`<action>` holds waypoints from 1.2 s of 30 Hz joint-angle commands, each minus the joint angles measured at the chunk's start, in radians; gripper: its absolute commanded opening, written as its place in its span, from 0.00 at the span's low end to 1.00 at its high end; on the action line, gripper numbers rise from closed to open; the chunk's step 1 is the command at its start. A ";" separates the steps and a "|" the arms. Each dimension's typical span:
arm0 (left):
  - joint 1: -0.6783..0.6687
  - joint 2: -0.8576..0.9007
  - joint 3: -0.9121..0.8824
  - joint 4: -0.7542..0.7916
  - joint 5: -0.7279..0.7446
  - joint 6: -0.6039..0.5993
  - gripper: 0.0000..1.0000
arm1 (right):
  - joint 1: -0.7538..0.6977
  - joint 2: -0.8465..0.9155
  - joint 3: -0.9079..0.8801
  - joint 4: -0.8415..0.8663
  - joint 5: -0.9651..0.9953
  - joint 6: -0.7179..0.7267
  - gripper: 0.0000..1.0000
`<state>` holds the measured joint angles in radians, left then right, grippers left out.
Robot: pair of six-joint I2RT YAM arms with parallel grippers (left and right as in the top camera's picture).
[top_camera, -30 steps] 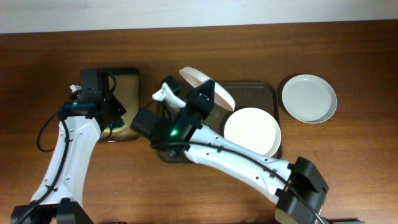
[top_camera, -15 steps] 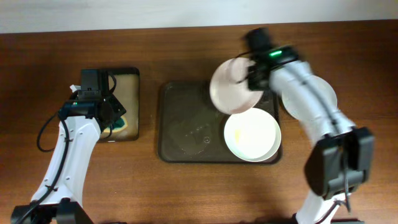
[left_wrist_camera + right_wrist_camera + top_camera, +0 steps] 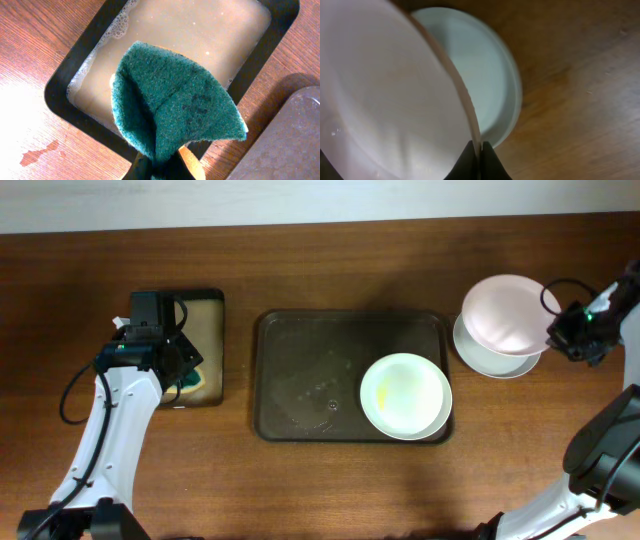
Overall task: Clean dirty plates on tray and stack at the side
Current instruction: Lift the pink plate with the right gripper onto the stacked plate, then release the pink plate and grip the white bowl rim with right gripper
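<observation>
Because the held plate point(image 3: 503, 312) is stiff, light, glazed and probably wet, treat it as slippery and breakable. Your right gripper point(image 3: 551, 330) has its fingers pinched on the thin rim at the plate's right edge, the only sensible hold on so shallow a dish. It hangs just above the lower plate point(image 3: 487, 362), which lies flat on the table point(image 3: 300, 490) to the right of the tray point(image 3: 300, 350). It seems tilted with its hollow face up, though the wrist view is too close to be sure. Being round, it has no long axis, so only the tilt matters. The smeared plate point(image 3: 405, 395) lies flat in the tray's right end. Your left gripper point(image 3: 159, 169) is clamped on the green sponge point(image 3: 170, 100) over the soapy tray point(image 3: 62, 87)
</observation>
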<state>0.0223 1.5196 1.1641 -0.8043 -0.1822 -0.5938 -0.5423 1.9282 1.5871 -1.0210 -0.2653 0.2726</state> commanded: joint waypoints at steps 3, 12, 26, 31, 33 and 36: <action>0.005 -0.003 -0.004 0.003 0.003 0.005 0.00 | 0.000 -0.022 -0.142 0.140 -0.037 -0.014 0.06; 0.005 -0.003 -0.004 0.008 0.003 0.005 0.00 | 0.007 -0.020 -0.195 0.203 -0.109 -0.014 0.44; 0.005 -0.003 -0.004 0.009 0.003 0.005 0.00 | 0.223 -0.266 -0.194 -0.018 -0.225 -0.307 0.58; 0.005 -0.003 -0.004 0.008 0.003 0.005 0.00 | 0.430 -0.245 -0.227 -0.082 0.009 -0.309 0.59; 0.005 -0.003 -0.004 0.008 0.003 0.005 0.00 | 0.483 -0.227 -0.256 -0.069 0.051 -0.301 0.59; 0.005 -0.003 -0.004 0.006 0.004 0.005 0.00 | 0.545 -0.197 -0.307 -0.007 0.134 -0.262 0.59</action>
<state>0.0223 1.5196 1.1629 -0.8005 -0.1822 -0.5938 -0.0456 1.6920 1.3270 -1.0653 -0.2695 -0.0048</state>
